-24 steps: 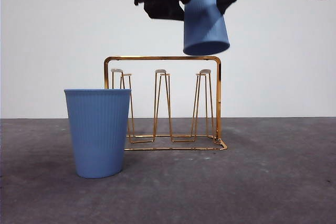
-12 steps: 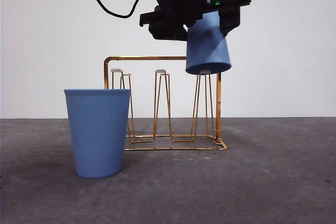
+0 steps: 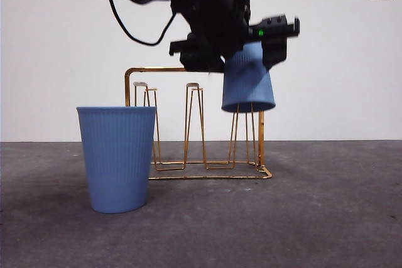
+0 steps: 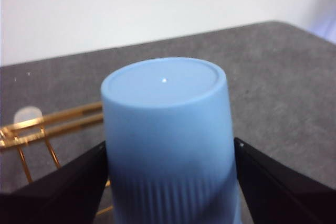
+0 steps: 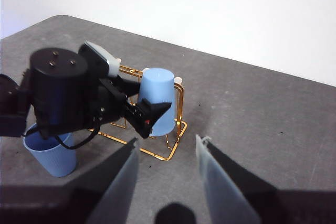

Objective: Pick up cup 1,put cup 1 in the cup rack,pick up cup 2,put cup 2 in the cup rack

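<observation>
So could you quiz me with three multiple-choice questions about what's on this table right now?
1. Where is the upside-down cup?
A. over a prong at one end of the gold rack
B. lying on the table
C. inside the other cup

2. How many blue cups are there?
A. one
B. two
C. three

3. The cup standing on the table is:
A. tipped over
B. upside down
C. upright, mouth up

Answers: 1 A, the left end effector holds it over the end prong. 2 B, one held, one standing. 3 C, its open rim faces up.
</observation>
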Robot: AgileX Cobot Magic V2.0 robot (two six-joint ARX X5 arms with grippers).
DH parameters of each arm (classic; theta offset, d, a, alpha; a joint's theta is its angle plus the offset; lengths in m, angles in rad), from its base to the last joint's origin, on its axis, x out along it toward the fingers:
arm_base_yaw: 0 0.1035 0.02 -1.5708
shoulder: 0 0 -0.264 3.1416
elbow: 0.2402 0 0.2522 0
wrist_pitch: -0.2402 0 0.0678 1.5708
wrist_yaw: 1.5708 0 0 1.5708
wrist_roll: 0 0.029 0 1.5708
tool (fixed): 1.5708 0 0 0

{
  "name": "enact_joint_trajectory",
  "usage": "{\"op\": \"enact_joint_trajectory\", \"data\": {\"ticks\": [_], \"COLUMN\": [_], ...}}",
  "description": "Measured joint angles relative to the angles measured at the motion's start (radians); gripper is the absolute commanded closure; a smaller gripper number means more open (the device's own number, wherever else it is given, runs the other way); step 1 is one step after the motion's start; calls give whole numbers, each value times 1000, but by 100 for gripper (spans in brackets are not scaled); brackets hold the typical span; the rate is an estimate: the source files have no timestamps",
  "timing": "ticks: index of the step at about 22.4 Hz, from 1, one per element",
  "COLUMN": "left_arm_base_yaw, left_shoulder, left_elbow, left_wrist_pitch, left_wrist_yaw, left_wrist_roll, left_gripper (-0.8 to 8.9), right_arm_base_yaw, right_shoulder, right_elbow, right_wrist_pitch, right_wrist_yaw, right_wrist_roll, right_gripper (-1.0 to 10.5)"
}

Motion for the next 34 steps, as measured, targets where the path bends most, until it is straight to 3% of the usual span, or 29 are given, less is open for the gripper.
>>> {"op": "enact_joint_trajectory", "data": {"ticks": [28, 29, 33, 34], "left_arm_base_yaw": [5, 7, 8, 8], "left_shoulder": [86, 86, 85, 85], "left_elbow": [9, 10, 16, 16], "left_wrist_pitch": [-106, -111, -127, -128], "left_wrist_yaw": [53, 56, 77, 77], "left_wrist_roll": [-134, -139, -156, -158], "left_gripper": [810, 780, 416, 391], "right_arm_base_yaw": [0, 0, 0, 0], "right_shoulder": [0, 0, 0, 0], "right_elbow": [0, 0, 0, 0], "right_wrist_pitch": [0, 0, 0, 0], "right_wrist_yaw": [0, 0, 0, 0], "right_wrist_roll": [-10, -11, -11, -11], "right_gripper": [759, 759, 759, 759]}}
